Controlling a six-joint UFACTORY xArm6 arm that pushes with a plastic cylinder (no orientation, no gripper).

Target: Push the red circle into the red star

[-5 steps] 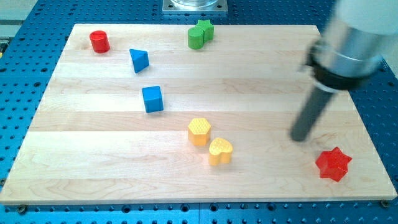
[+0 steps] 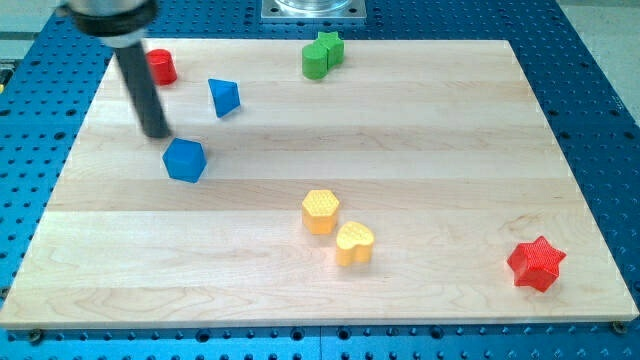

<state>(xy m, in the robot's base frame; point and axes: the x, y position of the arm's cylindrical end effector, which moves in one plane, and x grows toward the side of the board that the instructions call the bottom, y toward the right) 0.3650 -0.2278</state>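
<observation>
Camera view has my tip (image 2: 157, 133) planted at the counter's (image 2: 420, 150) upper left, just below the red circle (image 2: 160, 66) and above the blue cube (image 2: 185, 160), no gripper here. Red star (image 2: 536, 263) waits far off, bottom right; likely lining up the long push.

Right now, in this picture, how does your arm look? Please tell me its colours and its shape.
Only the end of my arm shows: a straight, dark grey, round rod, slightly glossy, hanging from a wider black collar at the view's top left. No cables or markings are visible. My tip sits just up-left of the blue cube-like block, below the red cylinder block.
</observation>
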